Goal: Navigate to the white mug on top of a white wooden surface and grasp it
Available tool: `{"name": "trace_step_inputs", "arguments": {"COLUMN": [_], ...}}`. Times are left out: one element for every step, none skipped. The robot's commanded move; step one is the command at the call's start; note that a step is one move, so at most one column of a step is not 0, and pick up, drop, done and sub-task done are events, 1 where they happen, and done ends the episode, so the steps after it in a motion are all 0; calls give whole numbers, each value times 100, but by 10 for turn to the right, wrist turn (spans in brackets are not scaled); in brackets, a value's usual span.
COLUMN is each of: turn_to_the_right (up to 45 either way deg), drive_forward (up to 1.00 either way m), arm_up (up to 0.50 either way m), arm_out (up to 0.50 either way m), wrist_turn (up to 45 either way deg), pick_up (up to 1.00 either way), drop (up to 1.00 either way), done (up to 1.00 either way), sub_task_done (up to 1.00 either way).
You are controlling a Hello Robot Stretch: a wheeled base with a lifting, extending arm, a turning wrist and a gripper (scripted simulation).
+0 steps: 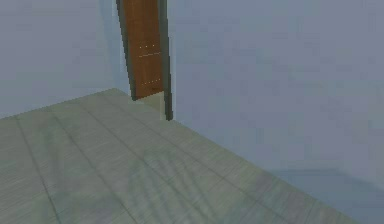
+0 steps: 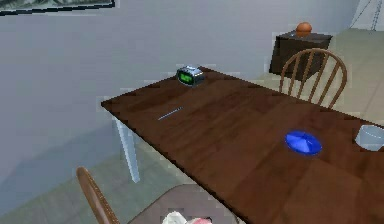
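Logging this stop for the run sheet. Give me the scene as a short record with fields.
floor: grey-green planks
door: brown, set in a pale wall
table: dark brown top, white leg
on table: device with green face; thin stick; blue thing; pale vessel at the arm side view's right edge, kind unclear
chairs: far chair behind the table; near chair at bottom edge
cabinet: dark, orange ball on top

Brown door; dark table w/ clock, blue obj; chair beyond.
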Motion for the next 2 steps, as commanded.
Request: {"name": "trace_step_inputs", "arguments": {"turn_to_the_right": [0,0], "drive_forward": [0,0], "arm_up": [10,0], "arm_out": [0,18], "wrist_turn": [0,0], "pick_up": [0,0], "drop": [0,0], "done": [0,0], "sub_task_done": [0,0]}}
